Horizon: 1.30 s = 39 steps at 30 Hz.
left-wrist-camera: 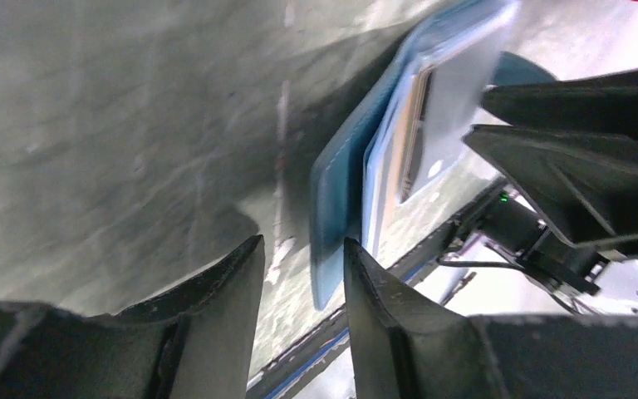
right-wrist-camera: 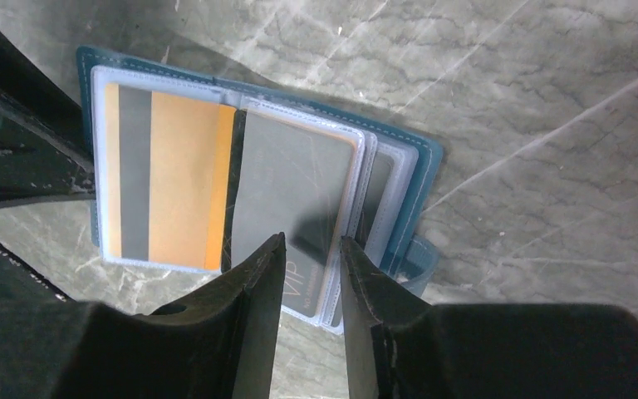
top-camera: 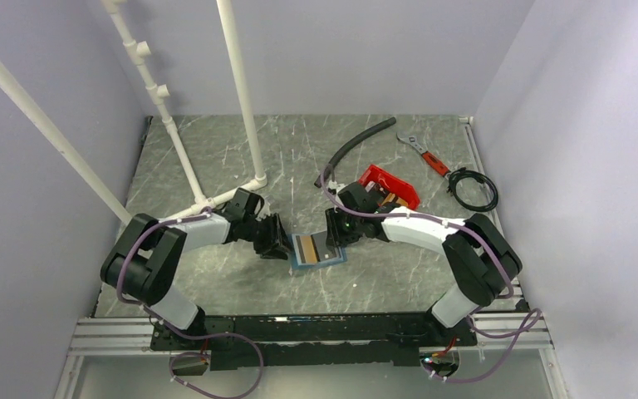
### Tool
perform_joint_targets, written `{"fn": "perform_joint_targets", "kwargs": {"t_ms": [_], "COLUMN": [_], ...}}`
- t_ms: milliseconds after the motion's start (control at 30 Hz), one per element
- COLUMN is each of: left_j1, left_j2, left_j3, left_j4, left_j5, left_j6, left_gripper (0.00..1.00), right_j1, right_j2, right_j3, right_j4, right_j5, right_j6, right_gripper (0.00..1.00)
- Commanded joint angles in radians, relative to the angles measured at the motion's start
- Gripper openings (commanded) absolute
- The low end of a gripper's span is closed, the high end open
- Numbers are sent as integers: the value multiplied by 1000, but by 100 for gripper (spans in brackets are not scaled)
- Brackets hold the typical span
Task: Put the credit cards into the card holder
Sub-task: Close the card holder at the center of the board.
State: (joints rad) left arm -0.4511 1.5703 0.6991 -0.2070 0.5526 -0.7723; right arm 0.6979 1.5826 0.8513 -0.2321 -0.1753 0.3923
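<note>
The blue card holder (top-camera: pixel 316 264) lies open on the marble table between my two grippers. A tan-brown credit card (right-wrist-camera: pixel 174 174) sits in its left clear sleeve and a dark grey card marked VIP (right-wrist-camera: pixel 291 174) in the right one. Another dark card (right-wrist-camera: pixel 376 193) shows in a sleeve behind. My right gripper (right-wrist-camera: pixel 312 238) hovers over the grey card's near end, jaws a little apart, holding nothing. My left gripper (left-wrist-camera: pixel 303 241) is at the holder's left edge (left-wrist-camera: pixel 336 191), jaws narrowly apart with the blue edge just beyond the tips. Both show in the top view: left gripper (top-camera: pixel 278 241), right gripper (top-camera: pixel 338 233).
A red bin (top-camera: pixel 390 187) stands just behind the right gripper. A black hose (top-camera: pixel 357 141), a red-handled wrench (top-camera: pixel 424 154) and a coiled black cable (top-camera: pixel 472 189) lie at the back right. White pipes (top-camera: pixel 241 100) rise at the back left.
</note>
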Motion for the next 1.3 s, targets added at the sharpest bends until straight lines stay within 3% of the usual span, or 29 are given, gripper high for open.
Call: {"fn": "perform_joint_targets", "kwargs": {"t_ms": [0, 233, 367, 567, 700, 967, 1200, 1267], "left_j1": [5, -87, -143, -158, -159, -159, -159, -159], "left_j2": [-15, -78, 26, 203, 273, 326, 358, 366], "left_j3": [-47, 10, 98, 194, 226, 245, 296, 311], "left_j4": [353, 467, 444, 429, 450, 441, 302, 256], "left_j5": [171, 136, 119, 124, 136, 136, 107, 92], "left_j6": [-96, -122, -115, -132, -139, -138, -109, -99], "left_gripper": [44, 39, 37, 34, 30, 19, 5, 2], "right_j1": [-17, -22, -44, -116, -176, -189, -190, -190], "right_j2": [52, 40, -28, -164, -224, -237, -180, -179], "right_j3": [-61, -88, -94, -132, -160, -150, -126, -122], "right_j4": [61, 101, 45, -44, -61, -25, 43, 53], "right_j5": [-32, -104, -88, -59, -63, -83, -116, -125], "right_j6": [-3, 63, 86, 76, 11, -30, -38, -42], "right_gripper": [33, 33, 35, 57, 61, 59, 36, 34]}}
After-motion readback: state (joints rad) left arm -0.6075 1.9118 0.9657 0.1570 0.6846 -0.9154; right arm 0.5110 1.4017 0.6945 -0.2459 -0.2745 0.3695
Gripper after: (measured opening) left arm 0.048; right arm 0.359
